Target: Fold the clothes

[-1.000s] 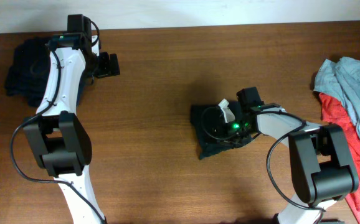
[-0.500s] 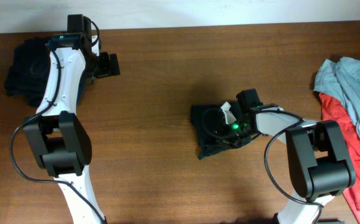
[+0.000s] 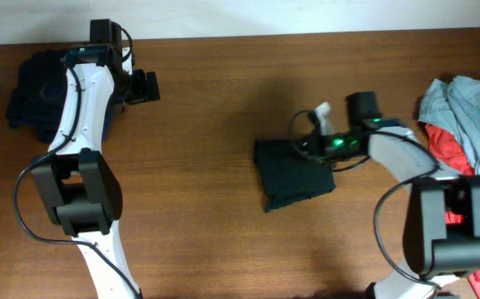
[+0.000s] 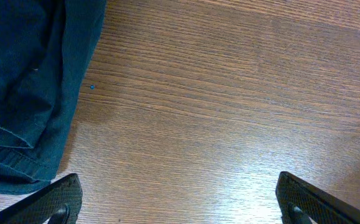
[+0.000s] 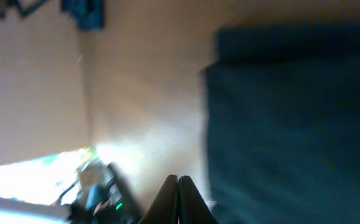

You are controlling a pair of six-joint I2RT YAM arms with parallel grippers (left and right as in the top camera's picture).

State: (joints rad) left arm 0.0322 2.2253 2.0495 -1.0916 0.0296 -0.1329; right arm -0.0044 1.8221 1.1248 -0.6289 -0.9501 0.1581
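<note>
Clothes lay in three places. A folded dark shirt (image 3: 294, 174) sat mid-table (image 3: 207, 208), nearly square with no clear long axis, its edges skewed. My right claw (image 3: 320, 110) was pinched shut on nothing just past its far corner, and that wrist view was blurred. My left claw (image 3: 146, 86) gaped wide beside the navy heap (image 3: 28, 91). The frame edge cut off the grey-blue garment (image 3: 472, 112) and the red garment (image 3: 460, 166).

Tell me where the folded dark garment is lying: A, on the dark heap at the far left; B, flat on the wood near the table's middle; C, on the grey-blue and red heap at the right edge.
B: the folded dark garment lies flat on the table, apart from the grey-blue and red heap and the dark heap.
</note>
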